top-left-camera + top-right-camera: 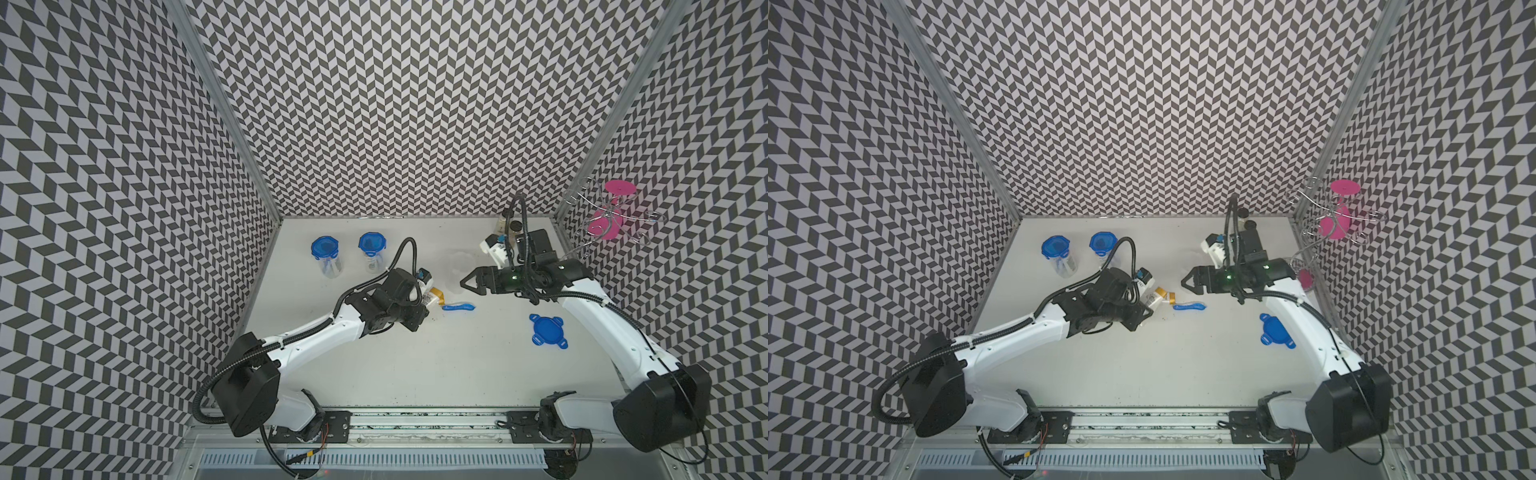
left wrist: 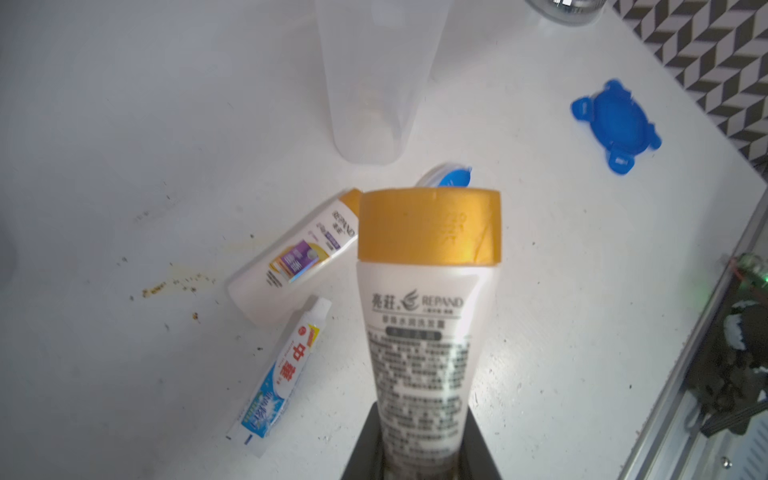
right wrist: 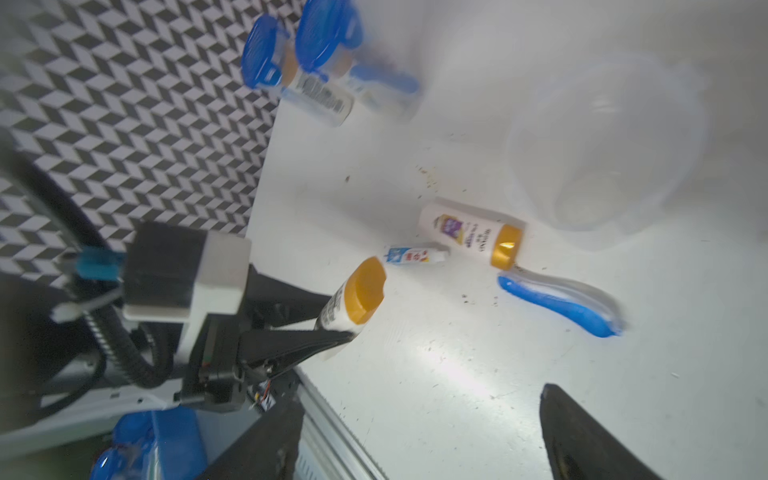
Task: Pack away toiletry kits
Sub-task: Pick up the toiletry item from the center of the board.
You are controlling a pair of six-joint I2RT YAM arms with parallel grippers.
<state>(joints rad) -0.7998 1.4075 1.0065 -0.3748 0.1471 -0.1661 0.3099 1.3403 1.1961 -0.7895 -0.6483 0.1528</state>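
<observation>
My left gripper (image 2: pixel 419 440) pinches a gold-capped tube (image 2: pixel 424 332) above the table (image 2: pixel 124 124). A second tube (image 2: pixel 291 266), toothpaste (image 2: pixel 282 374) and toothbrush (image 3: pixel 561 303) lie close together below it, near the open cup (image 2: pixel 374 83). My right gripper (image 1: pixel 469 282) hovers beside that cup, jaws spread wide. The lid (image 1: pixel 547 331) lies apart; two lidded cups (image 1: pixel 326 249) stand far left.
</observation>
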